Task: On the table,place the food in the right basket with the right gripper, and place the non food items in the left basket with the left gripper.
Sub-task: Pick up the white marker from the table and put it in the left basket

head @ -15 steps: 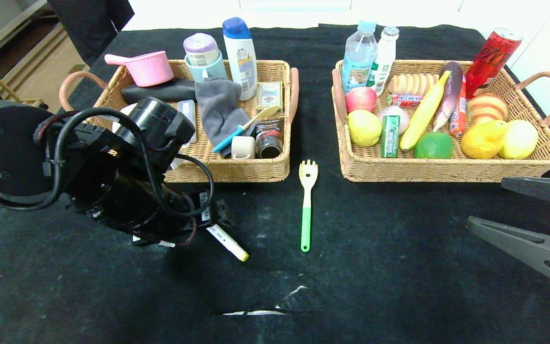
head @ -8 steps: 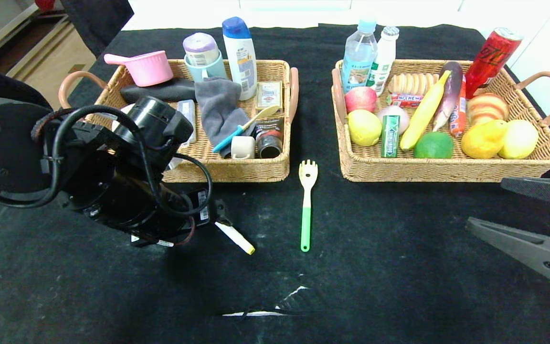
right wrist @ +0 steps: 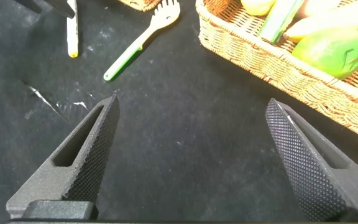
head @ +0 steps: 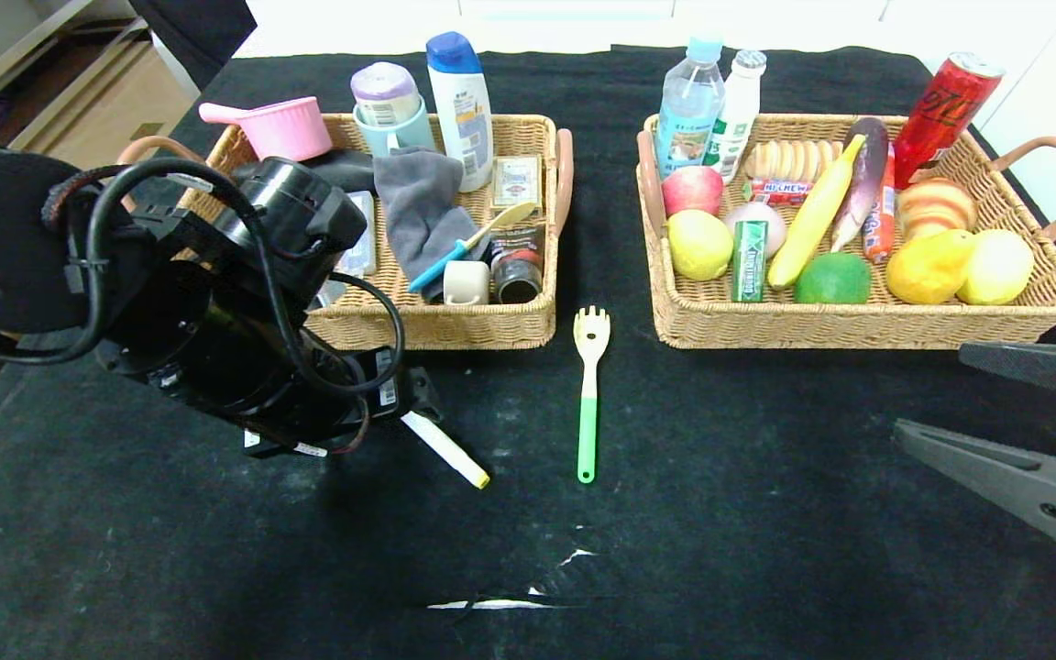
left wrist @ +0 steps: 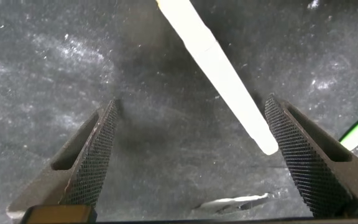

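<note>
**Head view: pen between wide jaws**

White pen with a yellow tip (head: pixel 445 449) lies left of centre on the black cloth (head: pixel 766 513). The left gripper (left wrist: pixel 191 162) straddles it, spread wide, empty. Risk: the pen lies diagonal, so closing may roll it. Lower right, the right gripper (right wrist: pixel 191 155) idles, agape.

- We are looking at a staged test room: a black cloth table (head: pixel 675 550) bearing two wicker baskets (head: pixel 455 321).
- Pale walls and wooden flooring (head: pixel 106 101) are showing upper left.
</note>
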You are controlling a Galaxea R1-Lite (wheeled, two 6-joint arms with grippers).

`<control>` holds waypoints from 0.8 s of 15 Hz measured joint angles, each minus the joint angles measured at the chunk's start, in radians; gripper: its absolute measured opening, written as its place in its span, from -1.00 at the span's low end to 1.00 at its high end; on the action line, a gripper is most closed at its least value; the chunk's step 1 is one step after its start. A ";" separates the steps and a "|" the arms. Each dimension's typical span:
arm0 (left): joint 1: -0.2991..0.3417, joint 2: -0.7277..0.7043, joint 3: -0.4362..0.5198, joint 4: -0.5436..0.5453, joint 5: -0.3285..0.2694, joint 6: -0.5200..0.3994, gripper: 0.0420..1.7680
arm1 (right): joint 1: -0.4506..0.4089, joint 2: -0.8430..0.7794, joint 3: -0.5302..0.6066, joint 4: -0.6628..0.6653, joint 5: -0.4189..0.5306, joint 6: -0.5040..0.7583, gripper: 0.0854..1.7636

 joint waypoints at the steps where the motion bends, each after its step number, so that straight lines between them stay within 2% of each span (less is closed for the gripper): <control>1: -0.001 0.008 -0.009 0.000 -0.001 0.000 0.94 | 0.000 0.000 0.001 0.000 0.000 0.000 0.94; 6: -0.006 0.050 -0.066 0.013 0.000 -0.004 0.94 | 0.001 0.003 0.002 0.000 -0.001 0.000 0.94; 12: -0.012 0.086 -0.081 0.013 0.004 -0.006 0.94 | 0.004 0.004 0.005 0.000 -0.001 0.000 0.94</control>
